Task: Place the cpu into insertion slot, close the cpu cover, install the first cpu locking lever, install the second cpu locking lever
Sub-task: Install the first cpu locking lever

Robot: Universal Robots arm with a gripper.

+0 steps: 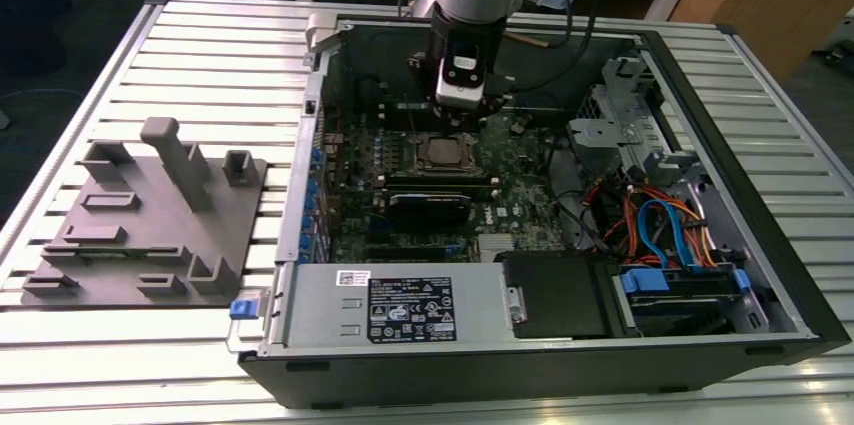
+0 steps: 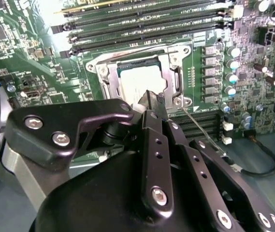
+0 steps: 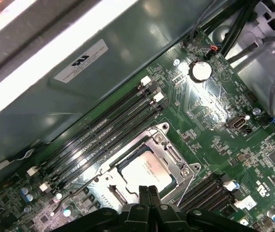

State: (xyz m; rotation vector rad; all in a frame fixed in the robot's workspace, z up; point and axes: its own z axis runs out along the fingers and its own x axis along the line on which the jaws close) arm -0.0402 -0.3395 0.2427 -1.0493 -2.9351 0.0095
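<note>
The small, square, silvery-grey cpu (image 1: 441,153) is lying flat, metal top up, in the dark metal-rimmed insertion slot (image 3: 120,167), just above the middle of the exterior view's frame. Being square, it is showing no long axis. The thin silvery cpu cover (image 2: 174,72) is lying down around it. My claw (image 2: 154,100) is hovering at the socket's edge with the cpu just beyond my tips, clenched with nothing visible between the fingers. A thin wire locking lever (image 2: 202,131) is slanting away from the socket corner beside me.

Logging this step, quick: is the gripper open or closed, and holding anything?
Gripper: jaws closed, nothing visibly held, tips over the cpu cover.
</note>
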